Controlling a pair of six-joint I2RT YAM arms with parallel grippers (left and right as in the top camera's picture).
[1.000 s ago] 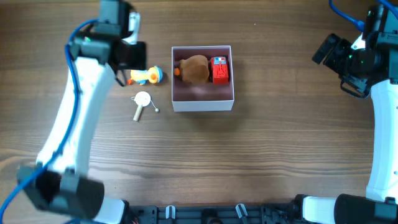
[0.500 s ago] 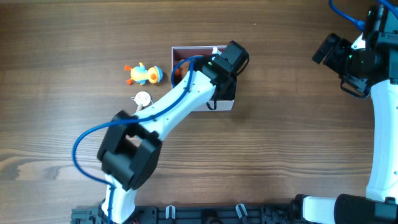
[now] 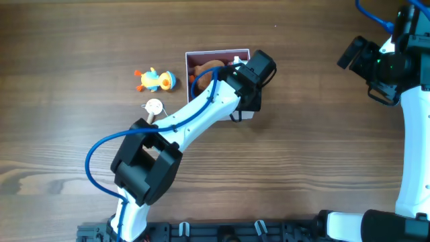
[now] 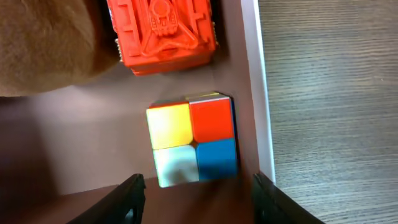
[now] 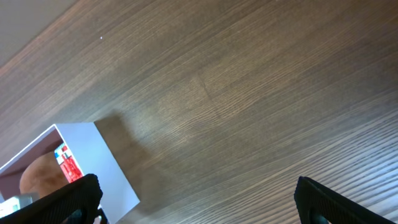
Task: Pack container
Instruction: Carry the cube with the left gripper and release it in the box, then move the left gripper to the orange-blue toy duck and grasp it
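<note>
Container (image 3: 211, 53) sits at the far middle of the table (image 3: 302, 168), holding a brown plush (image 3: 205, 69), a red toy (image 4: 163, 31) and a four-colour cube (image 4: 191, 139) just beside its right wall. Left gripper (image 4: 198, 198) hangs over the cube, fingers apart. An orange duck (image 3: 156, 80) lies left of the container. Right gripper (image 5: 199, 205), fingers apart, hovers far right.

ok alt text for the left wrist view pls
A small four-colour puzzle cube lies in the container beside its white wall, just beyond the open left gripper. An orange-red plastic toy and a brown plush sit farther in.
</note>
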